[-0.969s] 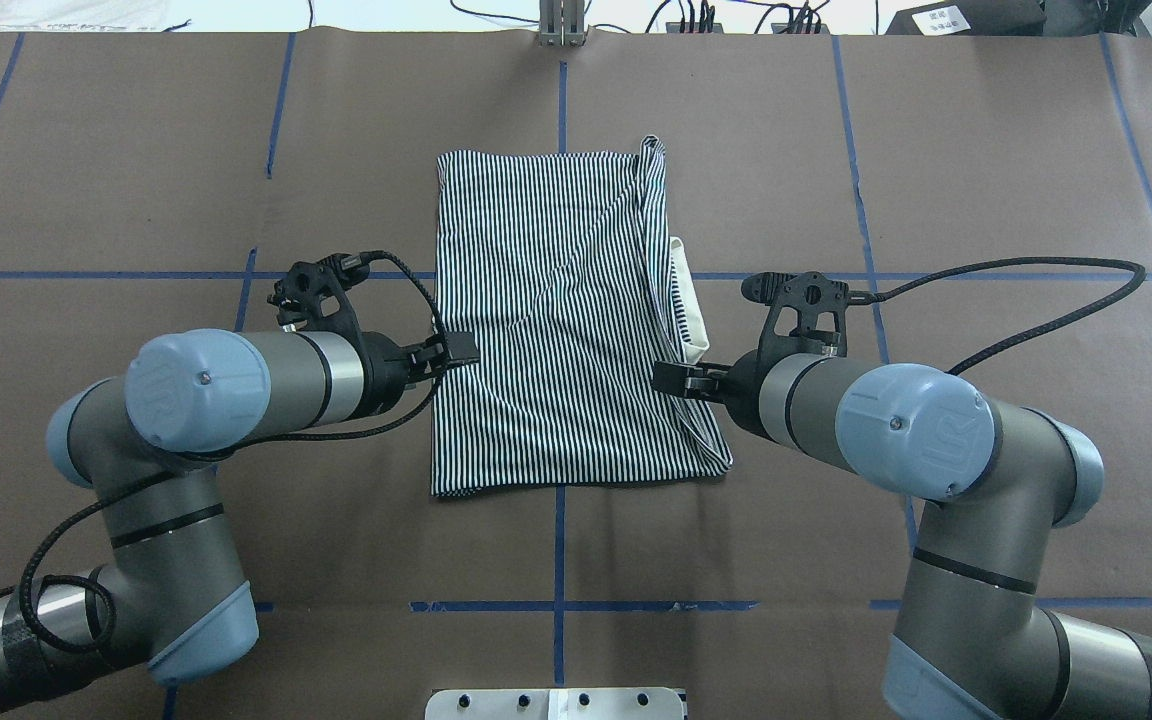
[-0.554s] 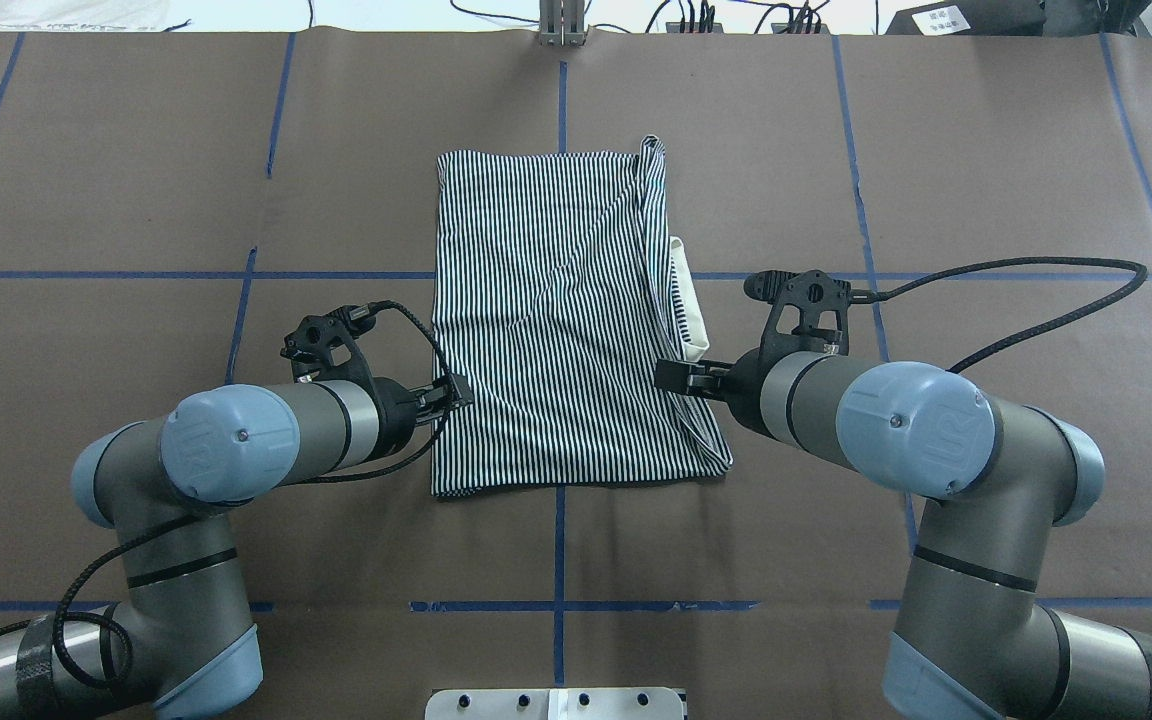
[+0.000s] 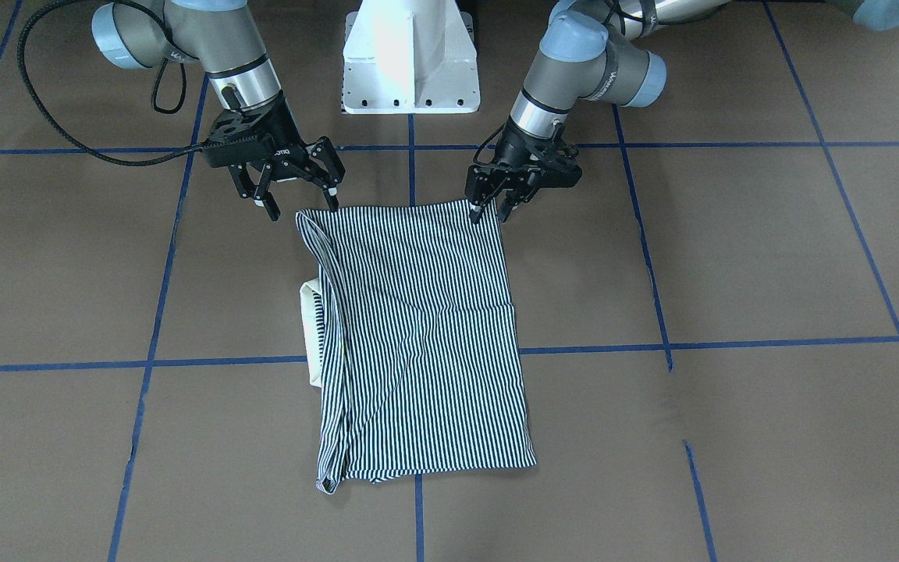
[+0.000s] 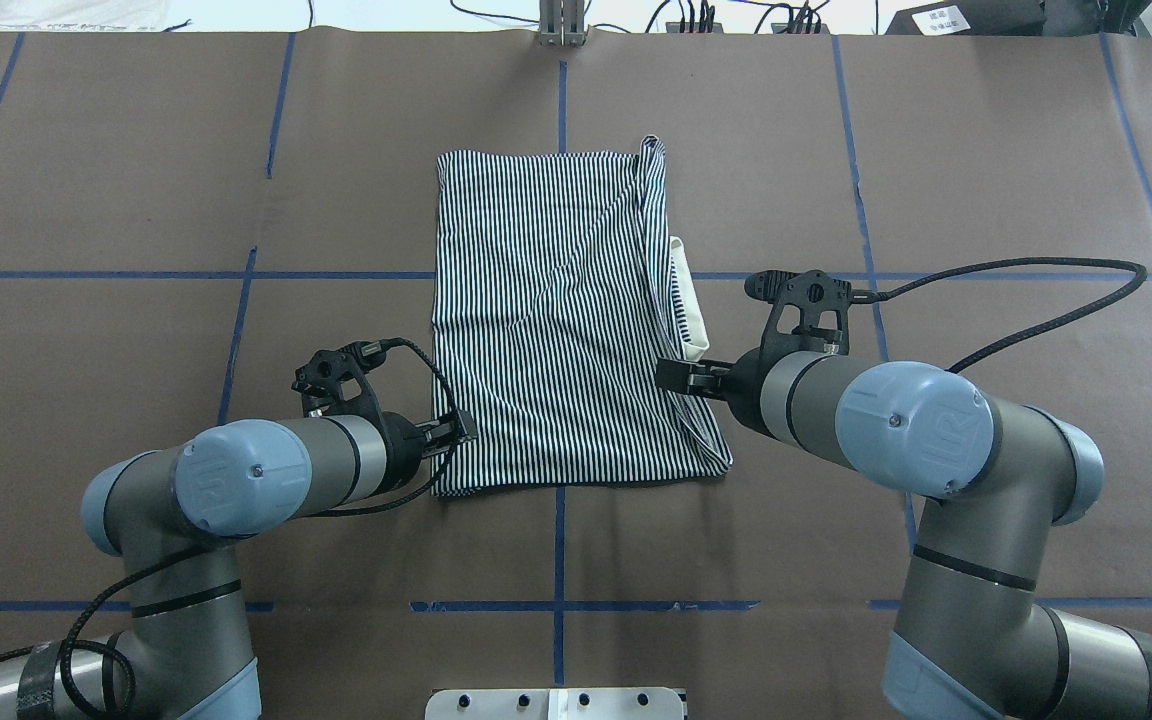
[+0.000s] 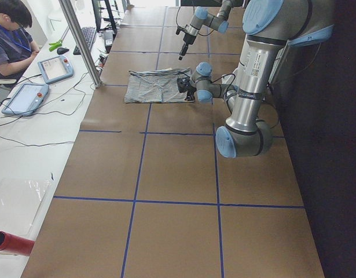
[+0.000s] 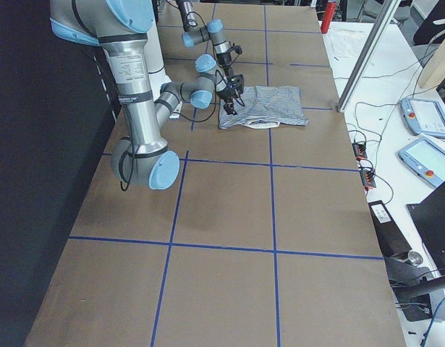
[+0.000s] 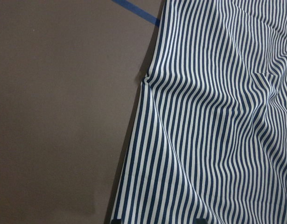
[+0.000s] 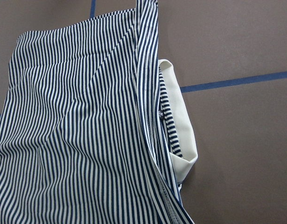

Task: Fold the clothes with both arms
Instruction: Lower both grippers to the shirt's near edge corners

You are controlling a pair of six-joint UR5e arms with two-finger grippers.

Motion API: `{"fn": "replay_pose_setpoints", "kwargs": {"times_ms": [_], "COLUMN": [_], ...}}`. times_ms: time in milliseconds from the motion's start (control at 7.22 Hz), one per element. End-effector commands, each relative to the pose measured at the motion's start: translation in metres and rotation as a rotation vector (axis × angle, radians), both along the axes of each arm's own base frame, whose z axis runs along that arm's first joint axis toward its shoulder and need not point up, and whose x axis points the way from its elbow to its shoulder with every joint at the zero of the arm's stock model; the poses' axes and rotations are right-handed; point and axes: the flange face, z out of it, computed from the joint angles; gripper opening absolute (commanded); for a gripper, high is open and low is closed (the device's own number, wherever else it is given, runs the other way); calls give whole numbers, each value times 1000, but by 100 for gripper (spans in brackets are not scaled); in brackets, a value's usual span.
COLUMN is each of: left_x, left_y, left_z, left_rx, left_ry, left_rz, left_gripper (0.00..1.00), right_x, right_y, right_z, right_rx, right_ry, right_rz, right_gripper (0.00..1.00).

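The striped polo shirt (image 4: 556,320) lies folded into a tall rectangle on the brown table, also seen in the front view (image 3: 418,336). Its cream collar (image 4: 694,322) sticks out of the right-hand edge. My left gripper (image 4: 464,428) is open, low at the shirt's left edge close to the near-left corner (image 3: 490,212). The left wrist view shows that edge of the shirt (image 7: 213,116) between the fingertips. My right gripper (image 4: 664,376) is open wide and empty (image 3: 301,209), at the shirt's right edge just nearer me than the collar (image 8: 180,135).
The white pedestal base (image 3: 410,62) stands at the near edge between the arms. Blue tape lines (image 4: 558,560) cross the brown table. A black cable (image 4: 1036,290) loops from the right wrist. An operator (image 5: 10,35) sits by tablets (image 5: 53,68) beyond the far edge.
My left gripper has moved along the shirt's left edge towards me, down to the near-left corner. My right gripper has hardly moved. The shirt lies as before.
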Motion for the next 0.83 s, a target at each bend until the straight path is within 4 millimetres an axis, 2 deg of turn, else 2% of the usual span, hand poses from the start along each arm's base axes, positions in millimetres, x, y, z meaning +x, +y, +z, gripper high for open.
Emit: {"fn": "replay_pose_setpoints", "kwargs": {"times_ms": [0, 692], "left_x": [6, 8], "left_y": [12, 25], "left_z": [2, 10], "left_rx": [-2, -5], "left_ry": [-1, -13], "left_rz": [21, 42], "left_gripper": [61, 62], "right_x": [0, -1], "right_y": [0, -1], "right_z": [2, 4], "right_rx": [-1, -3], "right_ry": [3, 9], "right_rz": [2, 3], "right_gripper": [100, 100]}}
